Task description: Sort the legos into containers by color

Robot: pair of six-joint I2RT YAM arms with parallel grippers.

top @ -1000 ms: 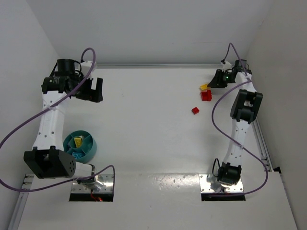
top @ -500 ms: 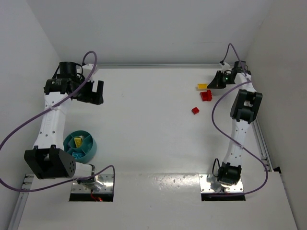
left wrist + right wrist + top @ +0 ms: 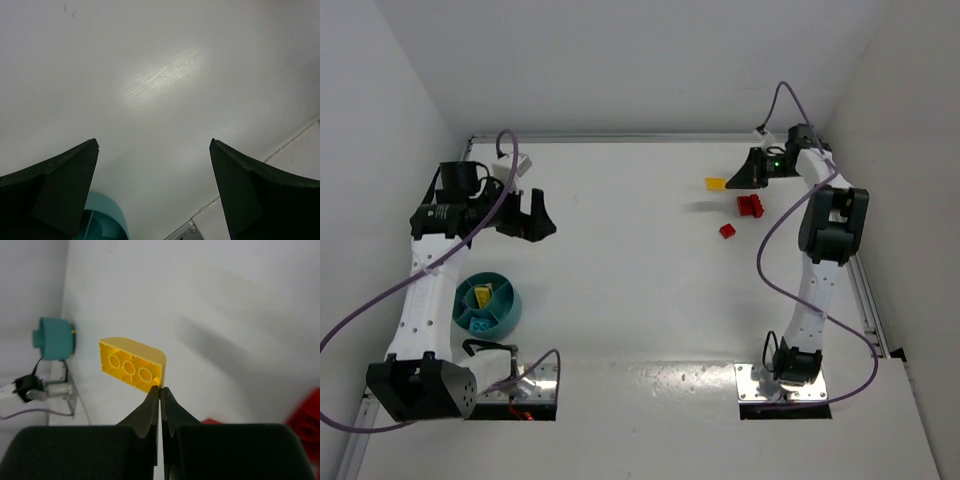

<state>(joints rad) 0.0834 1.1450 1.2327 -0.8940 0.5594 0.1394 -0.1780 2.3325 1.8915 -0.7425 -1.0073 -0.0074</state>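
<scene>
Right wrist, yellow lego [image 3: 131, 365] crosswise, underside showing

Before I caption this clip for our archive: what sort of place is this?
Probably a robot lab test cell: a white table boxed in by plain white walls, a left arm and right arm bolted to metal base plates, with only a teal divided bowl and toy bricks as props.

Pinched at the right gripper [image 3: 160, 389] jaw tips: yellow brick [image 3: 131, 364], smooth glossy plastic. Left gripper [image 3: 154, 143] fingers [image 3: 55, 187]: dark matt plastic. Under its spread jaws: table [image 3: 160, 75], white, faintly grained, soft sheen. Beside one finger: teal bowl [image 3: 104, 220], smooth plastic.
</scene>
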